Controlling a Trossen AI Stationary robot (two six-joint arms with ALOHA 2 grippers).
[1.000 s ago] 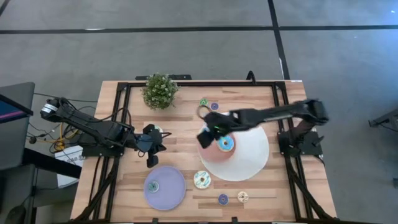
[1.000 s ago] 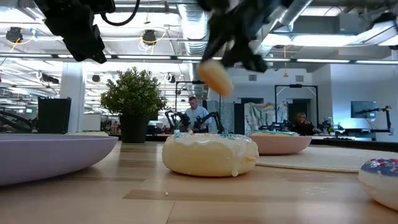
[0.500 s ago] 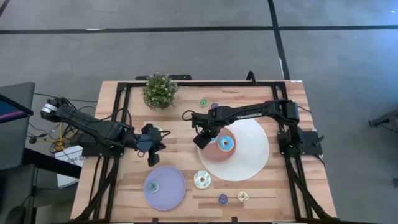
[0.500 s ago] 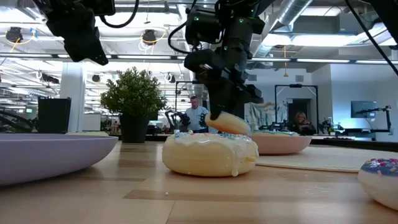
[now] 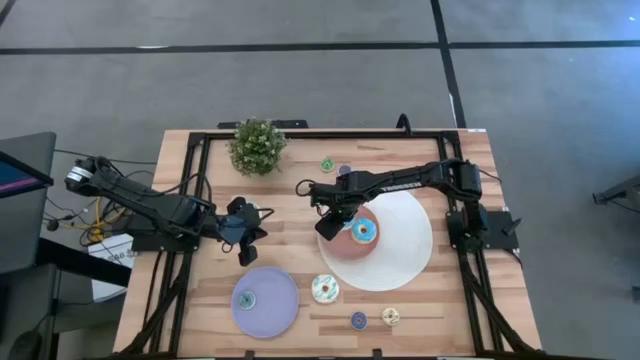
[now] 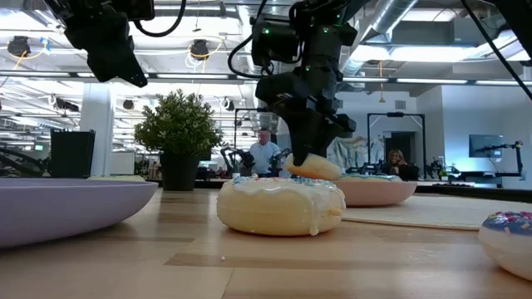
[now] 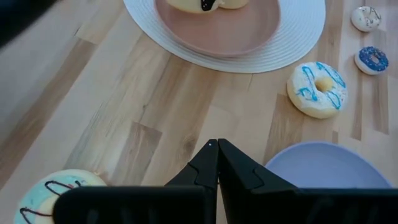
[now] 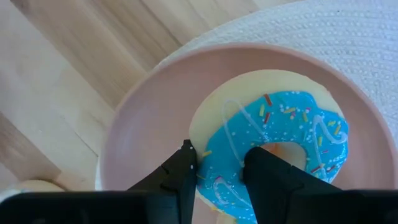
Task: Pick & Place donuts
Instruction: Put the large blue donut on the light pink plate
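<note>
A tan donut with blue icing and sprinkles [image 8: 280, 118] is low over the pink plate [image 8: 143, 124], with my right gripper [image 8: 219, 158] shut on it. From above, that gripper [image 5: 333, 225] covers the plate's left part. My left gripper [image 7: 217, 146] hovers shut over bare wood left of the plate and touches nothing. A white-and-blue iced donut [image 5: 324, 289] lies flat on the table near the front. One tiny donut [image 5: 245, 298] lies on the lavender plate [image 5: 275, 305]. My right gripper pinches one side of the donut's ring [image 8: 221, 146]. One finger [image 8: 180, 177] is at the outer rim and the other [image 8: 270, 180] at the hole. The fingers come from above, pointing steeply down. The donut [image 6: 314, 169] sits slightly tilted at plate height; whether it touches the plate I cannot tell.
The pink plate sits on a white round mat [image 5: 405, 250]. A potted plant [image 5: 257, 146] stands at the far left. Tiny donuts lie at the far side [image 5: 327, 163] [image 5: 345, 171] and near the front edge [image 5: 358, 320] [image 5: 390, 317]. A pale-teal iced donut [image 7: 46, 193] lies below my left gripper.
My right gripper has come down with the donut from well above the table to plate height over the pink plate. It has tipped to point more steeply down and has stayed shut on the donut. In the last half second it has barely moved.
</note>
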